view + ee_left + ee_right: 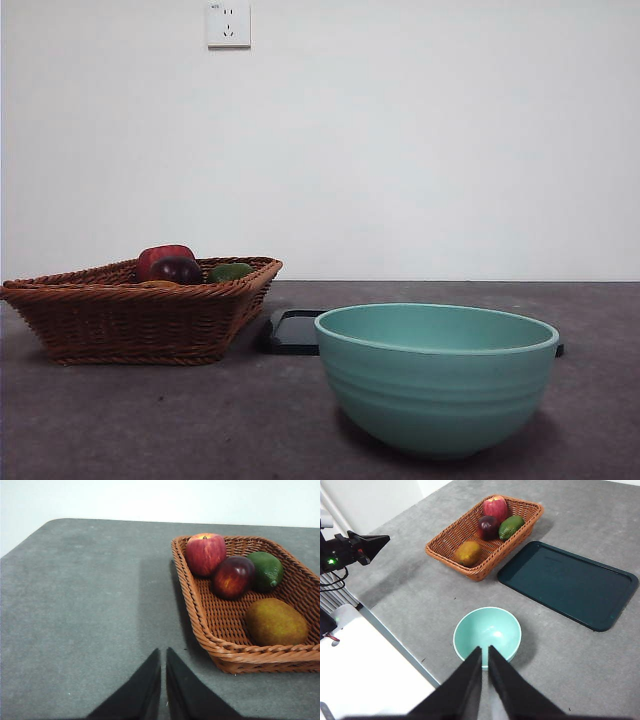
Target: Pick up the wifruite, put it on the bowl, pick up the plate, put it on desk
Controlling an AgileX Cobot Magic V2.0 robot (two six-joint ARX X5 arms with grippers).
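Note:
The wifruite (276, 622) is an oval orange-brown fruit lying in the near end of a brown wicker basket (200, 615), also seen as wifruite (468, 553). The teal bowl (437, 375) stands empty on the desk (150, 420). Behind it lies the plate (568, 582), a flat dark green rectangular tray, seen low as plate (292, 331). My left gripper (163, 651) is shut and hovers over bare desk beside the basket. High over the bowl (487, 630), my right gripper (484, 648) is shut and holds nothing.
The basket (140, 315) also holds a red apple (205, 553), a dark red-purple fruit (232, 576) and a green fruit (265, 570). The left arm's black body (355, 547) shows past the desk's edge. A white wall with a socket (228, 24) stands behind.

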